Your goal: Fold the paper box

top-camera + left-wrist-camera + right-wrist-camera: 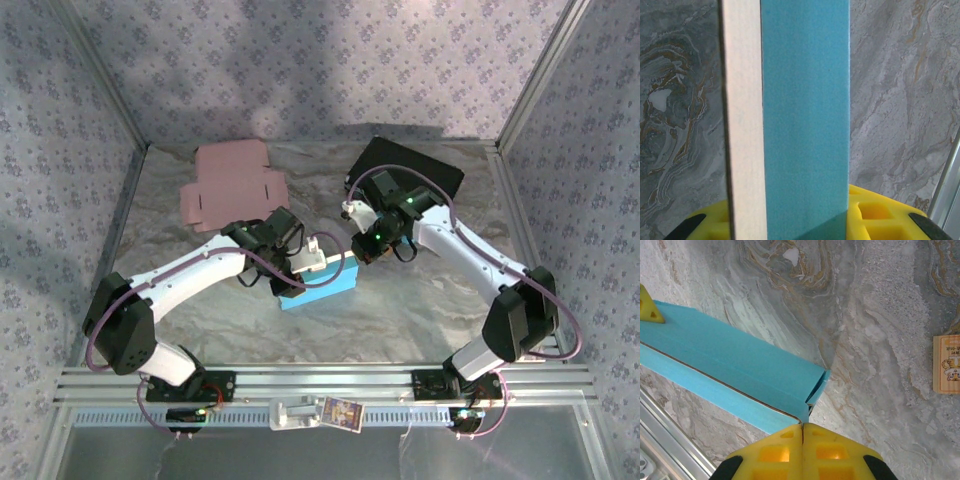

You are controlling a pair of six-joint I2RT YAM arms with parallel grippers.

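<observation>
The blue paper box (320, 285) lies on the marbled table near the middle, long and narrow. My left gripper (305, 260) is shut on its left part. In the left wrist view the blue box (805, 110) with a white inner strip (742, 115) runs up from between the yellow fingers (880, 215). My right gripper (357, 250) is at the box's right end. In the right wrist view its yellow fingertips (785, 445) are pressed together right at the box's (730, 355) near corner, where a thin blue edge of the end flap (817, 387) runs into their seam.
A flat pink box blank (232, 185) lies at the back left and a flat black one (410, 165) at the back right. A small tan printed card (946, 364) lies on the table. The metal rail (330, 380) runs along the near edge. Patterned walls enclose the table.
</observation>
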